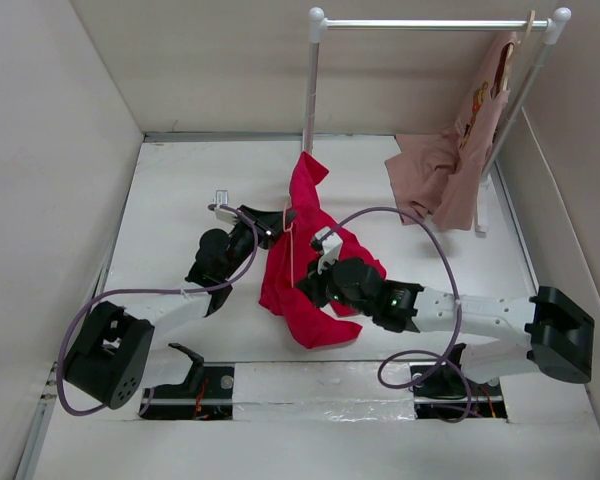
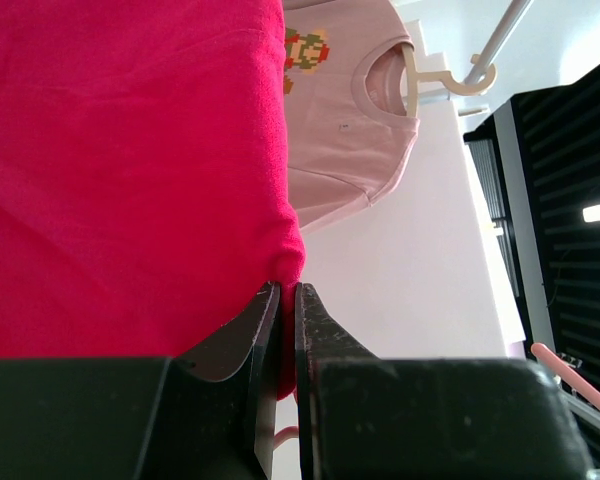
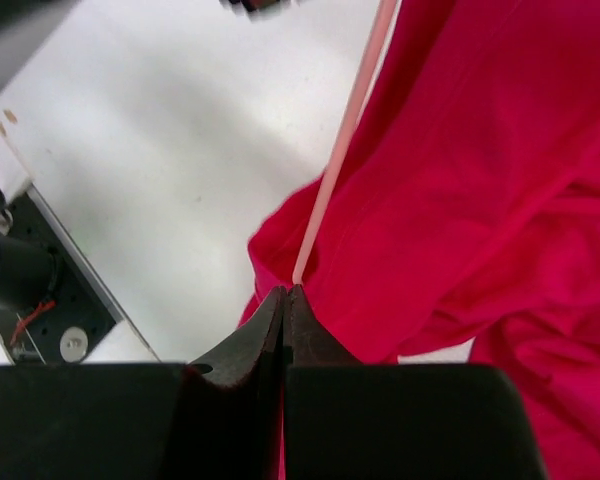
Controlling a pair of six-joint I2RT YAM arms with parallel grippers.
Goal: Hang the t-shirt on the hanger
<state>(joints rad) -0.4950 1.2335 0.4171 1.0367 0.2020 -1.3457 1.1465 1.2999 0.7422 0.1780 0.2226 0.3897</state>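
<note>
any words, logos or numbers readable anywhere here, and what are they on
No text can be read in any view.
On the pink shirt: a pixel-art figure, no letters; the tiny mark under it is too small to read.
On the red t-shirt: plain, no print showing.
On the rack: no label visible.

t-shirt [image 1: 305, 195]: crimson, bunched mid-desk [image 1: 180, 190], upper end raised toward rack post
hanger [image 1: 291, 255]: thin pink wire down the shirt's left side
left claw [image 1: 275, 224]: at the shirt's left edge
right claw [image 1: 305, 288]: at the wire's lower end
pink-tan shirt [image 1: 460, 160]: hangs from rack, right rear
</note>
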